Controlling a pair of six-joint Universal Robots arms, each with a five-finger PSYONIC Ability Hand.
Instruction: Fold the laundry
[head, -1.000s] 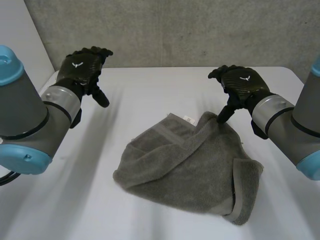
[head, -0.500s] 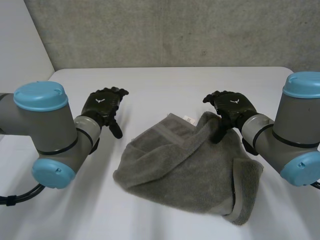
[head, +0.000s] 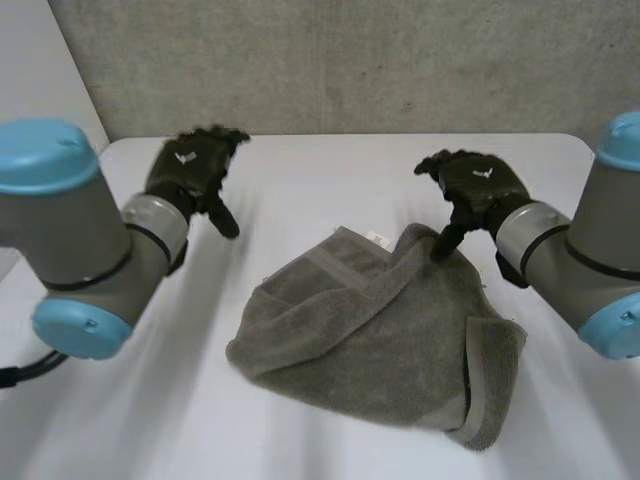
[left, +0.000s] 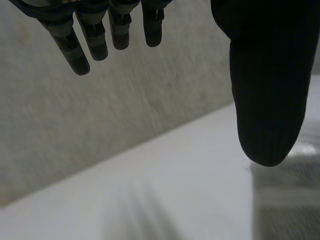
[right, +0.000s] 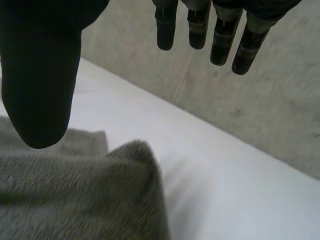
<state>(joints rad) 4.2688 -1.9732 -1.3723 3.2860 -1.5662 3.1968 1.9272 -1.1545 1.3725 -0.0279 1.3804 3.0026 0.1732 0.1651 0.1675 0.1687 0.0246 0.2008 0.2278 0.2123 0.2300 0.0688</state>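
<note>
White table (head: 330, 170) with a crumpled grey terry towel (head: 370, 340) at lower centre-right and two black hands raised beyond it.
The towel lies loosely half-folded, with one far corner humped up. The right hand (head: 472, 185), right of centre, hovers at that humped corner, fingers straight and thumb spread, gripping nothing. The left hand (head: 190, 165), upper left, hangs over bare table well apart from the cloth, likewise relaxed and empty (a small white label (head: 378, 238) sits beside the hump).

Bare lab: white table (head: 340, 170), concrete wall (head: 350, 60)
</note>
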